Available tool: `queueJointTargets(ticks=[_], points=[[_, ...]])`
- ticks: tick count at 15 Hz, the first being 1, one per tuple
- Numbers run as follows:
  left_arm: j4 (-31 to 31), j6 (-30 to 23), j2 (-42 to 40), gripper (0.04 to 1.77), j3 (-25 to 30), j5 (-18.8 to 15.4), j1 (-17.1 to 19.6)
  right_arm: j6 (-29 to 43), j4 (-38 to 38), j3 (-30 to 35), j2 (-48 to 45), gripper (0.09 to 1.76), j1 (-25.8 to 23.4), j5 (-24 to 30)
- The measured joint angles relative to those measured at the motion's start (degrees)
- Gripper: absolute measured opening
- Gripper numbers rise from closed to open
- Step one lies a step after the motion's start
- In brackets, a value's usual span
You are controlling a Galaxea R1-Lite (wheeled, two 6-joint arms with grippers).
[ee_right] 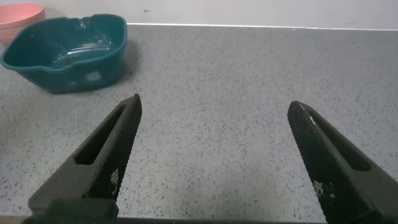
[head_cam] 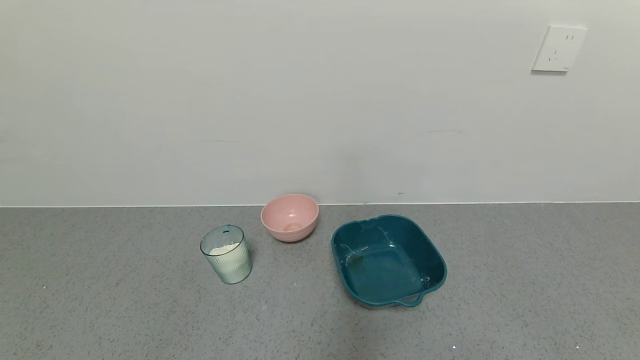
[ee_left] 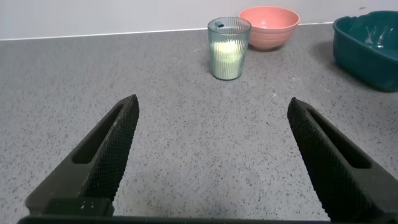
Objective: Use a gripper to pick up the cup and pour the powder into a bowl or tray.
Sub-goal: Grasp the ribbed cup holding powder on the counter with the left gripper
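We saw our left gripper (ee_left: 211,109) and right gripper (ee_right: 214,106) as black, tapering fingers with knurled inner faces and long slots.

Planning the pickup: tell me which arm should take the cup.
Left. The cup stands straight ahead of the open left gripper; the right gripper faces bare counter beside the tray.

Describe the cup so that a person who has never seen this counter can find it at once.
On the grey speckled counter before the white wall stand three vessels. The cup is the leftmost, left of the pink bowl and the dark teal tray. It alone is tall, see-through and ribbed, and holds white powder.
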Motion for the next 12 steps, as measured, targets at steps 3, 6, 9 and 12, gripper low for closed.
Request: queueJointTargets(ticks=[3, 6, 9, 12], points=[[0.85, 0.26, 0.02, 1.72, -1.68, -1.13, 0.00, 0.00, 0.00, 0.00, 0.00, 1.71, 0.00, 0.00], [2.94, 0.28, 0.95, 1.72, -6.55, -2.56, -0.02, 0.00, 0.00, 0.00, 0.00, 1.71, 0.00, 0.00], [3.80, 0.28, 4.95, 1.72, -10.56, -3.06, -0.02, 0.00, -0.02, 0.00, 0.00, 1.71, 0.00, 0.00], [3.83, 0.30, 11.64, 1.72, -13.48, -3.32, -0.29, 0.00, -0.02, 0.00, 0.00, 1.71, 0.00, 0.00]])
